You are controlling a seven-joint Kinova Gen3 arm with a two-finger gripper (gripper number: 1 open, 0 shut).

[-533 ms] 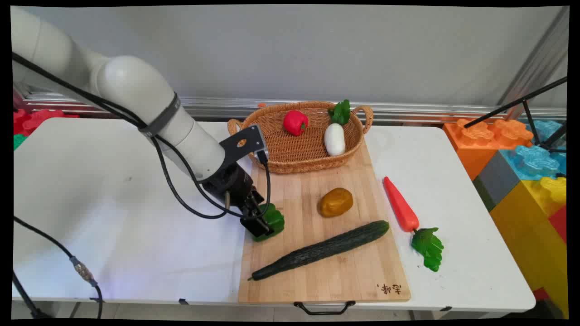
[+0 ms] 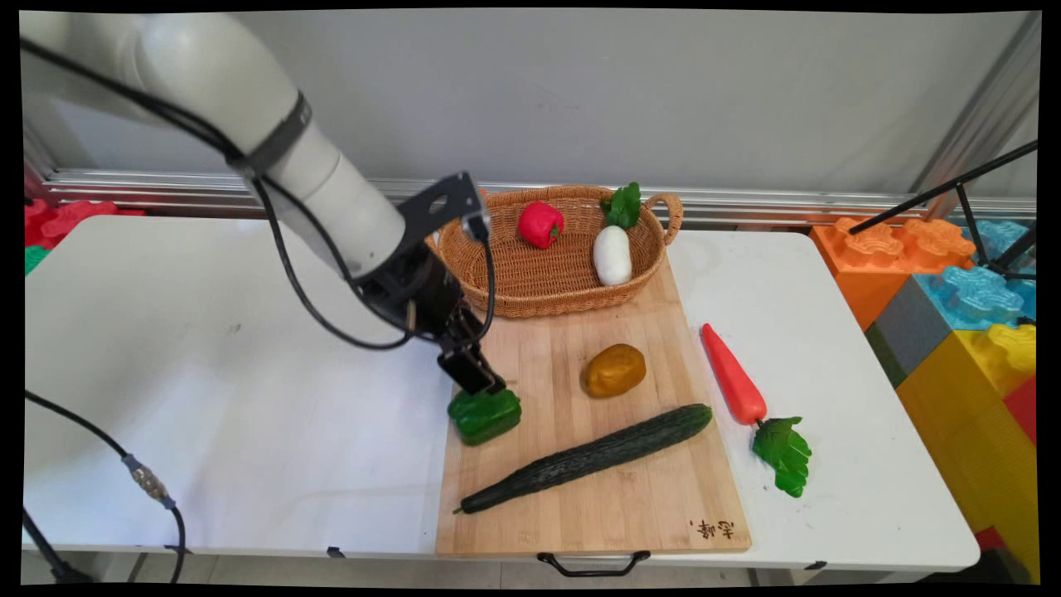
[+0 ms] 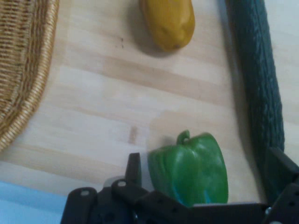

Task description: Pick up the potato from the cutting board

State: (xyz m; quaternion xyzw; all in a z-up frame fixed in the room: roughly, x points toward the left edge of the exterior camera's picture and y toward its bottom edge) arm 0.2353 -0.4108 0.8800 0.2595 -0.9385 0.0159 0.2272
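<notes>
**Gripper open over the green pepper**

The green pepper (image 2: 485, 414) sits on the cutting board's (image 2: 630, 506) left edge, glossy, lobed moulded plastic; probably light, stiff and slippery, best pinched across its broad flanks. The gripper (image 2: 481, 383) hangs just above it, fingers spread either side. Beyond lie a smooth brown potato (image 2: 614, 370), a long ridged cucumber (image 2: 593, 458) and the woven basket (image 2: 497, 278), all on the wooden board (image 2: 207, 398).

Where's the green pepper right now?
The green pepper sits on the left edge of the cutting board in the main view, just under the open gripper, left of the cucumber.
</notes>
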